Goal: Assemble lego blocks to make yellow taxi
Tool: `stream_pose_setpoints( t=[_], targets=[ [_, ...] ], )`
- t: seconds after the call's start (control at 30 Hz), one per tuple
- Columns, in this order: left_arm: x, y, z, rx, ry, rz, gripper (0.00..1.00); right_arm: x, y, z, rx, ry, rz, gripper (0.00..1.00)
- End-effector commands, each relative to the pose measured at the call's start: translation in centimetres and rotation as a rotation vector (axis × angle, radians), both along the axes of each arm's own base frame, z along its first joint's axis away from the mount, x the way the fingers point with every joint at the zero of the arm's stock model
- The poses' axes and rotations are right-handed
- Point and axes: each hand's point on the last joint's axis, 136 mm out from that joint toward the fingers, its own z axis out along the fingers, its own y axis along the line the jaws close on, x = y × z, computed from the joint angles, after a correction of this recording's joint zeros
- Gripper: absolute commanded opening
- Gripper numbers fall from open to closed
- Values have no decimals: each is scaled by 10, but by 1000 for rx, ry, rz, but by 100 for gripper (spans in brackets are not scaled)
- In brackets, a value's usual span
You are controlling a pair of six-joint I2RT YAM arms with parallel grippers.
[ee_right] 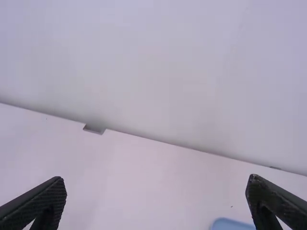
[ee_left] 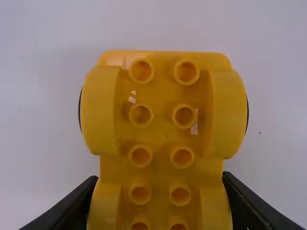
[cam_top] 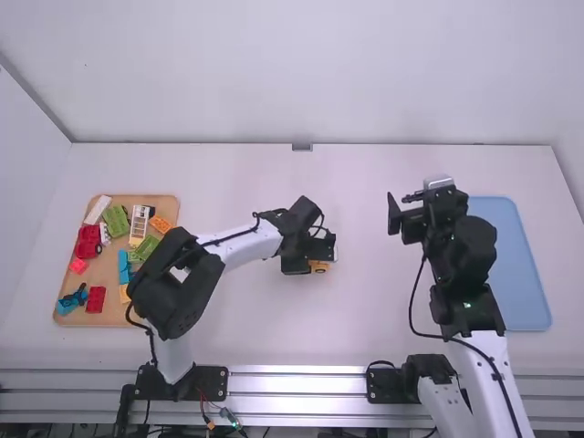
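My left gripper (cam_top: 321, 248) is low over the middle of the table, with a yellow wheeled car base (cam_top: 319, 267) at its fingertips. In the left wrist view the yellow car base (ee_left: 163, 129) shows rows of round studs between raised wheel arches, dark wheel edges at its sides. The fingers of the left gripper (ee_left: 159, 199) press on it from both sides. My right gripper (cam_top: 412, 215) is raised right of the middle, its fingers wide apart and nothing between them, as the right gripper (ee_right: 156, 191) also shows in its wrist view.
At the far left a wooden tray (cam_top: 62, 290) holds several red, green, blue, white, orange and yellow blocks. A blue tray (cam_top: 520, 265) lies on the right, beside the right arm. The table (cam_top: 219, 182) ends at a white wall behind.
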Motion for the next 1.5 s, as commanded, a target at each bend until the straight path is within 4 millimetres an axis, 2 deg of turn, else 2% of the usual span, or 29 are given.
stream_pose_setpoints(
  t=[0.0,0.13,0.33,0.4,0.47,0.5,0.53,0.57,0.77,0.9,0.93,0.97,1.07,1.17,1.27,1.3,1.37,1.43,1.47],
  targets=[
    [-8,9,-18,43,40,-7,25,5,1,13,8,-18,1,99],
    [-7,7,-18,31,45,1,28,7,2,10,8,-9,2,99],
    [-9,2,-17,3,57,2,38,6,2,10,8,-10,1,99],
    [-9,3,-17,7,58,2,53,4,1,14,8,-21,2,99],
    [-9,3,-17,8,58,0,57,2,1,16,9,-26,1,99],
    [-11,3,-18,11,65,-5,67,1,1,16,9,-28,2,99],
    [-11,4,-18,11,65,-4,73,1,1,16,9,-28,2,99],
    [-11,4,-18,12,65,-4,99,1,1,17,9,-29,1,99],
    [-5,9,-12,38,28,14,99,2,1,17,5,-32,2,99],
    [0,15,13,20,16,35,99,2,1,18,6,-35,1,99],
    [3,20,28,-9,13,51,99,2,1,19,6,-38,1,99],
    [4,23,35,-24,10,63,99,2,1,19,6,-40,1,99],
    [16,44,59,-74,-5,147,99,2,1,20,6,-43,2,99],
    [44,89,86,-149,-26,428,99,2,1,19,7,-39,1,99],
    [67,134,101,-226,-28,714,99,2,1,17,6,-33,1,99],
    [76,169,104,-255,-17,916,99,2,1,18,6,-34,2,99],
    [80,203,104,-265,-9,1116,99,2,1,18,6,-35,2,99],
    [78,255,100,-261,1,1429,99,2,1,19,6,-39,2,99],
    [74,273,98,-252,2,1534,99,2,1,19,6,-41,2,99]
  ],
)
